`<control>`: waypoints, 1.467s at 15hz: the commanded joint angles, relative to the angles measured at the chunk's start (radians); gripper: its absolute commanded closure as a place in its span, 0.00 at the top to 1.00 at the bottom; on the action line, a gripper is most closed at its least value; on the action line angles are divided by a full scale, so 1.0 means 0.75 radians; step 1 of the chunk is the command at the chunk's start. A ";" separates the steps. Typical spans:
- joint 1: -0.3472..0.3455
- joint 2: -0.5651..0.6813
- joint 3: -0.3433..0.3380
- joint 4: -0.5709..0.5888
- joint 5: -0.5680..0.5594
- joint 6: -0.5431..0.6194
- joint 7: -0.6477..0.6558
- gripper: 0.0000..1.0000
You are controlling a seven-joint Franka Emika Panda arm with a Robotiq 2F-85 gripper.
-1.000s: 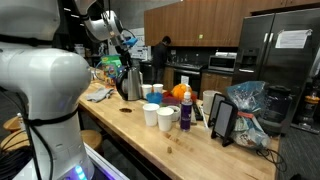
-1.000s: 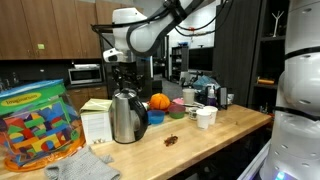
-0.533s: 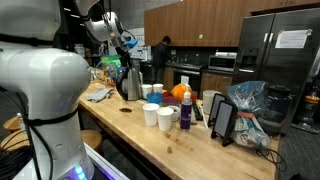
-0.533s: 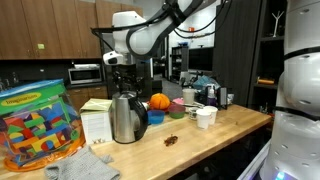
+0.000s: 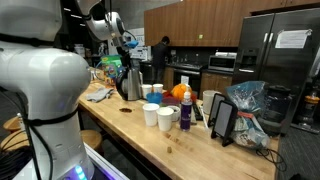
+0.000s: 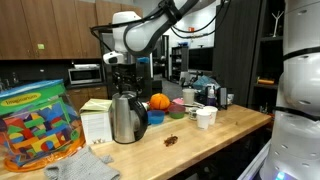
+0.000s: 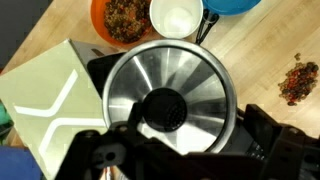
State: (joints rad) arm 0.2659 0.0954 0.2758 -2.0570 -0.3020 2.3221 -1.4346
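A steel kettle point(image 5: 130, 82) with a black lid knob stands on the wooden counter point(image 5: 190, 140); it also shows in an exterior view point(image 6: 126, 117). My gripper point(image 5: 125, 48) hangs directly above it, a short way over the lid, as an exterior view point(image 6: 121, 72) also shows. In the wrist view the kettle lid point(image 7: 170, 85) fills the middle, with the black knob at its centre. My gripper point(image 7: 185, 150) is open, with its dark fingers point(image 7: 265, 135) standing on either side of the kettle's lower rim. It holds nothing.
Beside the kettle are a pale green box point(image 7: 45, 95), an orange bowl of brown bits point(image 7: 122, 20), a white cup point(image 7: 177, 17) and crumbs point(image 7: 298, 80). White cups point(image 5: 165, 118), a purple bottle point(image 5: 186, 108), a tablet stand point(image 5: 223, 120) and a tub of blocks point(image 6: 35, 125) also stand on the counter.
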 commanded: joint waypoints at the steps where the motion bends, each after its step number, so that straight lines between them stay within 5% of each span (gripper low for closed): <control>1: 0.000 0.090 0.010 0.027 0.055 -0.051 -0.043 1.00; 12: 0.056 -0.011 0.034 0.093 -0.080 -0.241 0.042 1.00; 17: 0.083 -0.076 0.046 0.100 -0.237 -0.244 0.131 1.00; 22: 0.076 -0.181 0.048 0.066 -0.243 -0.235 0.175 1.00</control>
State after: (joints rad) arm 0.3276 0.0291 0.3115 -1.9762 -0.4708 2.1579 -1.3386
